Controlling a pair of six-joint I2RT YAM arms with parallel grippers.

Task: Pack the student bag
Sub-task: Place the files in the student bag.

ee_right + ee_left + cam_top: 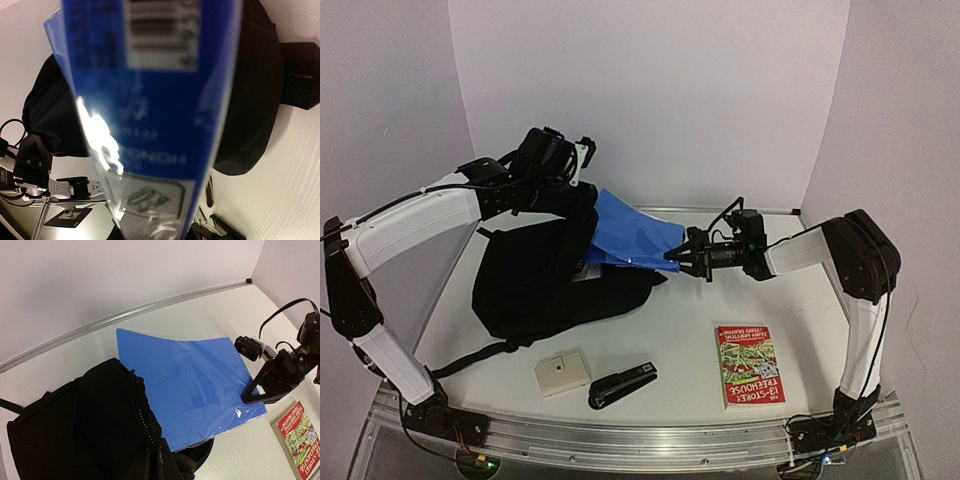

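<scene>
The student bag (535, 285) lies left of centre in the top view, its mouth raised beneath the left end effector (558, 162), whose grip I cannot tell. The right end effector (682, 256) pinches a blue folder (630, 238) by its edge. Slide it leftward and level, keeping its corners off the zipper (142, 410).

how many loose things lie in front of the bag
3: a white box at left, a black stapler beside it, a red book at right. The bag may hide others.
</scene>
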